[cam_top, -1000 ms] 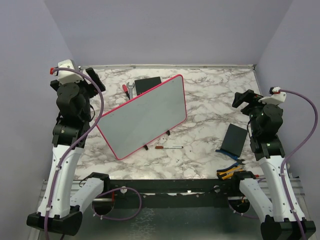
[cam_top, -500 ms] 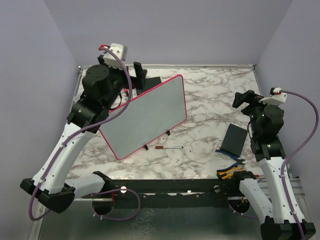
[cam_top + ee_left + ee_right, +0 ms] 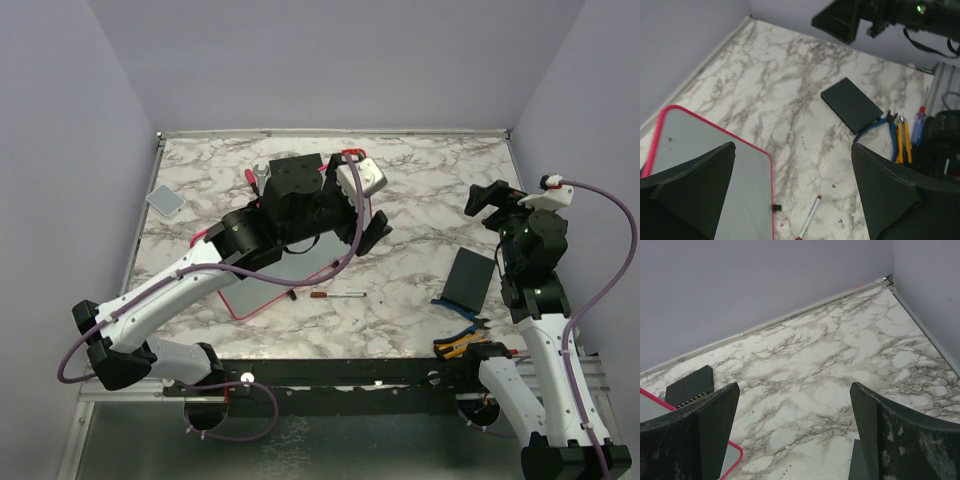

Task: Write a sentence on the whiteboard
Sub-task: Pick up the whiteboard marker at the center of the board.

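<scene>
The whiteboard (image 3: 282,272), pale grey with a pink-red frame, lies mid-table and is largely covered by my left arm. In the left wrist view its surface (image 3: 695,150) shows no lettering, only small specks; the sentence is not visible. A thin marker with red ends (image 3: 338,295) lies on the marble just in front of the board, also seen in the left wrist view (image 3: 810,217). My left gripper (image 3: 376,232) is open and empty above the board's right end (image 3: 792,190). My right gripper (image 3: 487,197) is open and empty, raised at the right (image 3: 795,435).
A dark flat pad (image 3: 469,277) lies at the right, with pliers (image 3: 460,345) in front of it. Another dark pad (image 3: 300,165) and a wrench (image 3: 255,178) lie behind the board. A small grey pad (image 3: 165,201) sits at the far left.
My left arm has swung from the far left across the board to its right end, uncovering the small grey pad. The right arm has not moved.
</scene>
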